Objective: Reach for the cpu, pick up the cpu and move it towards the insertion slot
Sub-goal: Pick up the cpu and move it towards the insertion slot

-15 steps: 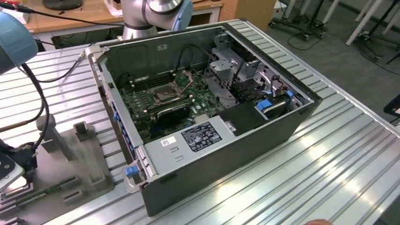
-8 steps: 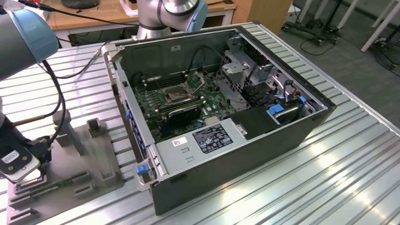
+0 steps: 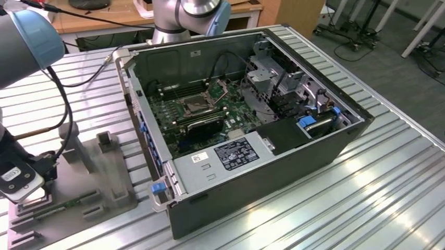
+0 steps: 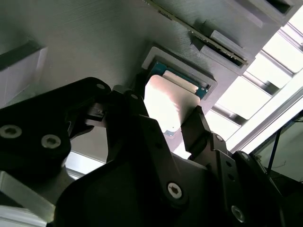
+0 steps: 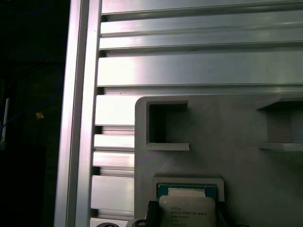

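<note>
**Grey fixture plate holds the cpu, gripper straddling it**

Ribbed aluminium makes up the bench (image 3: 389, 198), its long slats bright under the lights. An open black computer case (image 3: 292, 156) lies across the middle of the bench. Inside it the insertion slot (image 3: 197, 107) is a dark square with a shiny metal frame, set on the green board. It sits between narrow black memory slots (image 3: 177, 92). A grey metal box (image 3: 191, 167) with a label fills the case's near end, and its tall walls ring the board.

At the bench edge on the exterior view's left lies the matte grey fixture plate (image 3: 104, 179). It has raised blocks and carries a long green memory stick (image 3: 62, 207). The case wall stands between this plate and the slot. A black cable (image 3: 64, 109) hangs from the arm (image 3: 21, 36).

The gripper (image 4: 168, 106) is low over the plate's corner, its black linkage on both sides of the cpu (image 4: 171, 94). I cannot tell whether it is clamped on the chip or only brackets it. The cpu is thin and square, with a silvery top and a green rim, and it sits at a raised square nest (image 5: 189, 180) in the plate, well apart from the slot
</note>
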Action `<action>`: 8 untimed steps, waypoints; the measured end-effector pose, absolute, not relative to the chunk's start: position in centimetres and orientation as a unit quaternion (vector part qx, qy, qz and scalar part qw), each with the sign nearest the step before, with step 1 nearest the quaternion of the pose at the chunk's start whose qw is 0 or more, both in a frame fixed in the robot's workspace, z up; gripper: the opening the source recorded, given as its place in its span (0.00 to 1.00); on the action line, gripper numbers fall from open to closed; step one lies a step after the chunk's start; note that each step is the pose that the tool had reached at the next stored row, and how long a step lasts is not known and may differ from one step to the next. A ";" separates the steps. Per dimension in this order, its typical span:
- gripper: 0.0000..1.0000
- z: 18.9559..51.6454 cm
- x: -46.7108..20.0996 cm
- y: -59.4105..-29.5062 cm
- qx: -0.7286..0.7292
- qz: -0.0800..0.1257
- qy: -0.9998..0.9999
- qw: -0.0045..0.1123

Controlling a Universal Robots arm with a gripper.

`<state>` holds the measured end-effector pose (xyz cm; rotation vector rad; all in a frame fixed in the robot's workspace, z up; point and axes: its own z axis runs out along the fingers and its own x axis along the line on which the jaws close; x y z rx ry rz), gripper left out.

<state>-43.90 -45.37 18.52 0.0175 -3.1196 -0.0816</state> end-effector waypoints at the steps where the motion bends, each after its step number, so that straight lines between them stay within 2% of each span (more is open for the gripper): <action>1: 0.54 18.6 -43.9 -45.4 0.006 -0.026 -1.000 0.010; 8: 0.54 19.2 -43.9 -45.4 0.006 -0.026 -1.000 0.010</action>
